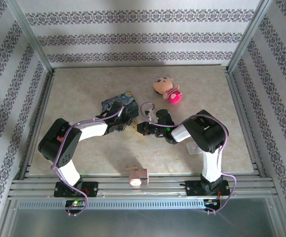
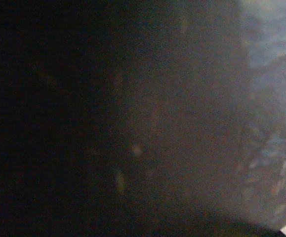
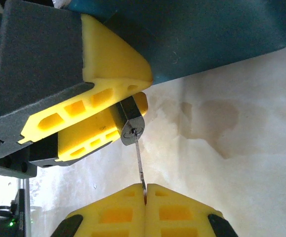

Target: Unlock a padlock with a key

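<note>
Blue tin point(image 1: 116, 104) behind, left gripper point(image 1: 131, 125) holding padlock point(image 3: 132, 126), right gripper point(image 3: 145, 190) pinching key point(image 3: 140, 163)

The left gripper point(image 1: 131, 127) and right gripper point(image 1: 143, 129) are seen tip to tip over the desk point(image 1: 83, 158), beside a blue tin point(image 1: 117, 104). The left jaws hold a padlock, the right jaws a key. A plush doll point(image 1: 167, 90) is seen farther back.

No lettering, number or brand mark could be read anywhere. The padlock point(image 3: 131, 123) showed no legible stamp on its keyway face, and the blue tin point(image 1: 114, 103) carried only a painted picture.
</note>
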Robot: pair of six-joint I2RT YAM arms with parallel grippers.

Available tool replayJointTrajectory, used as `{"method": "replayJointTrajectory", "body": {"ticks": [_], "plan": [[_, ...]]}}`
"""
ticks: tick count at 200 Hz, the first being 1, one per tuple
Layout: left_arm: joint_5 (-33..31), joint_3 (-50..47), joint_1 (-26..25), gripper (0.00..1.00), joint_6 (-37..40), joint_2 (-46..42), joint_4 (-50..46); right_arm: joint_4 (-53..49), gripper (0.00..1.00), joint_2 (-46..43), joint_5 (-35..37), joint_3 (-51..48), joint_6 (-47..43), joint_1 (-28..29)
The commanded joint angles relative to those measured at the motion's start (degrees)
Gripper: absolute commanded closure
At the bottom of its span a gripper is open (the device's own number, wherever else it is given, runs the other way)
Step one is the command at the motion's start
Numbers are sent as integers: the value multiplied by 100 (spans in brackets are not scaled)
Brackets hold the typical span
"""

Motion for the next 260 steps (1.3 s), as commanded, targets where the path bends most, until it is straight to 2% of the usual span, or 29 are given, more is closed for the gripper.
{"method": "replayJointTrajectory", "body": {"ticks": [1, 31, 108, 183, 260], "plan": [[908, 17, -160, 94, -9, -193, -561, 736, 100, -40, -18, 343, -257, -56], [896, 22, -155, 94, -60, -162, -573, 805, 100, -117, 12, 294, -253, -73], [707, -49, -122, 94, -462, -166, -297, 1394, 100, -210, 610, -260, -9, -71], [677, -85, -105, 93, -624, -62, -153, 1713, 100, 29, 482, -236, 130, 12], [529, -118, -53, 93, -911, -70, 93, 1798, 100, -128, 559, -613, 117, 49]]}}
